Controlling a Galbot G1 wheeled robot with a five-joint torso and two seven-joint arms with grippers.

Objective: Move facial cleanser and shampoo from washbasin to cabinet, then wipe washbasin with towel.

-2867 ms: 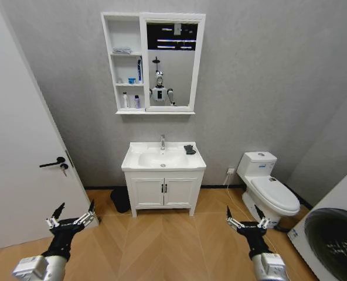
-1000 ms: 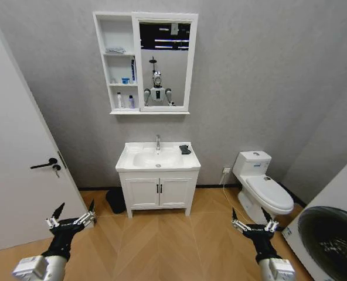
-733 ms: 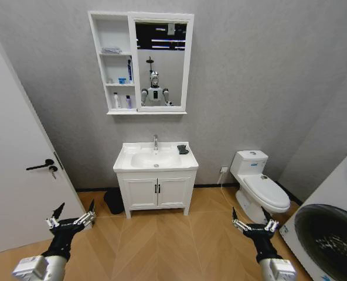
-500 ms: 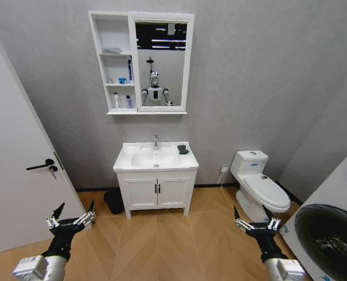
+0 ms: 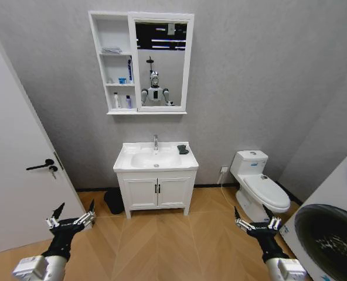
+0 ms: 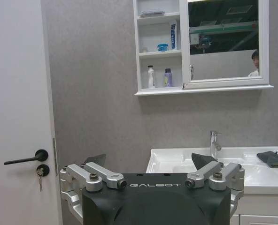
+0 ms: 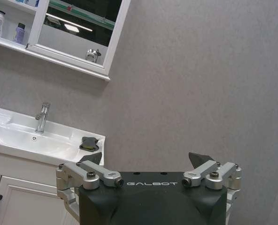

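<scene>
The white washbasin (image 5: 133, 164) stands against the far wall with the dark towel (image 5: 183, 150) folded on its right rim. Above it hangs the cabinet (image 5: 139, 63). On its lowest shelf stand a white bottle (image 5: 116, 100) and a purple bottle (image 5: 128, 102), apparently the facial cleanser and shampoo; which is which I cannot tell. My left gripper (image 5: 75, 209) and right gripper (image 5: 251, 212) hover well above the floor, far from the basin, both open and holding nothing. The left wrist view shows the left gripper (image 6: 149, 160) open, the right wrist view the right gripper (image 7: 146, 158) open.
A white door (image 5: 15, 158) stands at the left, a toilet (image 5: 260, 187) right of the basin, a washing machine (image 5: 332, 228) at the far right. A dark object (image 5: 114, 200) lies on the floor beside the low vanity (image 5: 157, 190). Wooden floor stretches before it.
The whole picture has shifted, so the camera has moved; the basin looks further left. My right gripper sits slightly further right. The towel and bottles have not moved.
</scene>
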